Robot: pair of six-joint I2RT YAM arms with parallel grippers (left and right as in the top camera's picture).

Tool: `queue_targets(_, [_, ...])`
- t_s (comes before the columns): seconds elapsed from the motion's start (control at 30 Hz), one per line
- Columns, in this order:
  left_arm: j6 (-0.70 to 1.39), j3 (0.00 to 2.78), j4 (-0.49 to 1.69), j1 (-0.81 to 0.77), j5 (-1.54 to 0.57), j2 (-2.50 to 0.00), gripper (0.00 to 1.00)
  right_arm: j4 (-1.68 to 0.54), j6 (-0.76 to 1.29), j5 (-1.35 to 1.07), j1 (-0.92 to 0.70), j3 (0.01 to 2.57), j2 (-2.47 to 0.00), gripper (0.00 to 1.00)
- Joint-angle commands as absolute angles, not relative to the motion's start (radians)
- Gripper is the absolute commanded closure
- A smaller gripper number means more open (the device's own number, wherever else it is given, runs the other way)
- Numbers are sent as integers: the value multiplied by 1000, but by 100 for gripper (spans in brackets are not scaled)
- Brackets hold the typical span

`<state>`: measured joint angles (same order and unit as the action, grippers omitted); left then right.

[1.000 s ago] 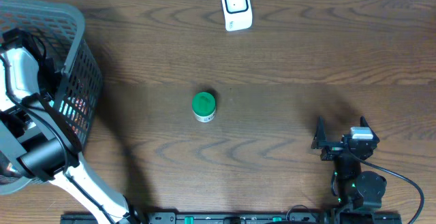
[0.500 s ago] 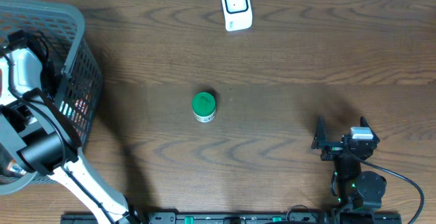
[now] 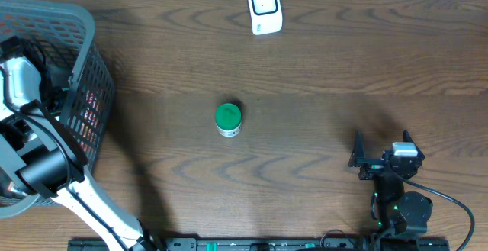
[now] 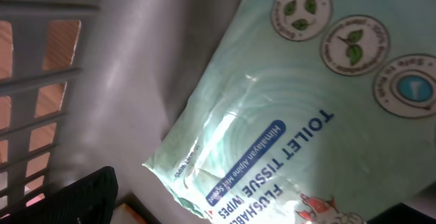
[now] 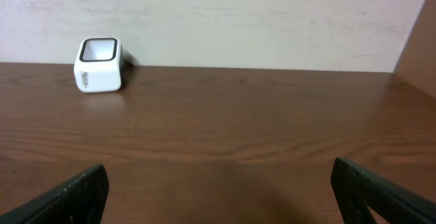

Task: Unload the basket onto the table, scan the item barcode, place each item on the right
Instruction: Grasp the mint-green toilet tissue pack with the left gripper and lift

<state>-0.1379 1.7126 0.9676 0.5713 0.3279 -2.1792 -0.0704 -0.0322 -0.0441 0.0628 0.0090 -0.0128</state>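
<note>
Left arm (image 3: 46, 167) has shifted only a little inside the basket (image 3: 85, 68) over the past second. Jar, scanner and right arm sit where they were.

Left gripper (image 4: 255, 207): deep in the basket, jaws spread wide, nothing clamped between them. One dark finger (image 4: 85, 197) shows at the lower left of the wrist view. A pale green wipes pack (image 4: 293, 108), printed "TOILET TISSUE" and "FLUSHABLE", fills most of that view, lying at a slant against the grey slatted basket wall (image 4: 41, 81). The view is too close to tell whether the fingers touch the pack.

Right gripper (image 3: 381, 140): at the near right of the worktop (image 3: 328, 68), jaws wide apart, empty, well clear of everything.

Green-lidded jar (image 3: 228, 119): upright, alone near the middle of the worktop, between basket and right arm, well apart from both.

Scanner (image 3: 264, 8): small white box with a dark-framed window, at the far edge of the worktop, beyond the jar. It also shows at the upper left of the right wrist view, against the pale wall.
</note>
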Motion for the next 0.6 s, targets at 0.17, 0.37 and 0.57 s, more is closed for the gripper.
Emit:
queue_targets(0.17, [-118,1696,943,579,350,-2307,1,-72,-15,-35,71,6,-10,1])
queue_targets(0.37, [-118,1695,944,580,350,-2349,15,-72,-15,-35,71,6,-10,1])
queue_targets(0.57, [-118,1694,927,579,349,-2366,72,-72,-15,-35,72,6,-10,1])
